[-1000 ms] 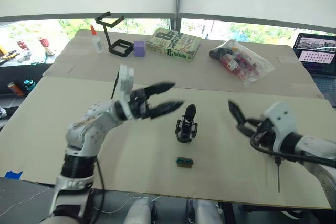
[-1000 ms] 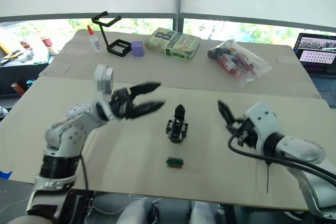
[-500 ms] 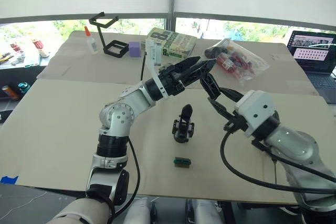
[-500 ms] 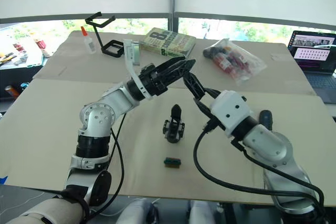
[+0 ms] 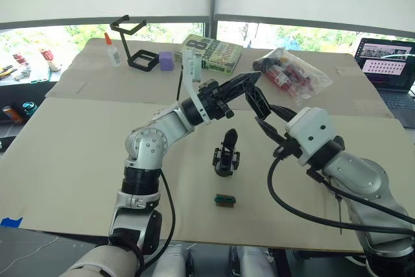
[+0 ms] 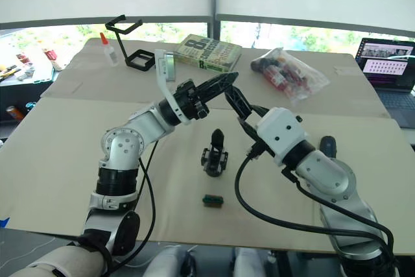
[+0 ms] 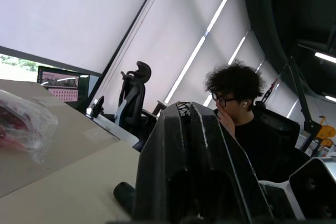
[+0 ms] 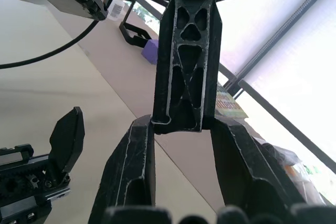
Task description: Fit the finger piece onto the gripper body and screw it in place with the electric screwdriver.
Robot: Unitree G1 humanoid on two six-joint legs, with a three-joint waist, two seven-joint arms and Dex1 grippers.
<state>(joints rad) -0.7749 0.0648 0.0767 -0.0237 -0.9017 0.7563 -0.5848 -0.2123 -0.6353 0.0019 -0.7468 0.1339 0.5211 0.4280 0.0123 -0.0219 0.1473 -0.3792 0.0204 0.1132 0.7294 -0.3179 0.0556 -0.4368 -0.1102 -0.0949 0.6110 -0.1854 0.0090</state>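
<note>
Left end effector (image 5: pixel 248 80): raised over the middle of the surface, its two fingers pressed together into one point that aims toward 3 o'clock
Right end effector (image 8: pixel 182 124): raised to meet the left one, fingers spread, with a black latticed piece (image 8: pixel 186 56) standing between them
Latticed piece: it reaches in from the left end effector's side; I cannot tell whether it is the finger piece or the left arm's own finger
Gripper body (image 5: pixel 225 155): upright on the surface, its one pointed finger up, untouched, below the two end effectors and toward 7 o'clock from where they meet
Electric screwdriver (image 6: pixel 326 144): lying on the surface at the right, mostly hidden behind the right arm; its thin bit (image 5: pixel 339 208) points to 6 o'clock, so I judge that its long axis runs 12 to 6
Nearer arm: the right one is near the screwdriver, and both sit about equally close to the gripper body
Green-brown block (image 5: pixel 224 200): at 6 o'clock of the gripper body, apart from it
My read: fitting not yet begun; whatever comes next has to travel down and toward 7 o'clock onto the upright body
</note>
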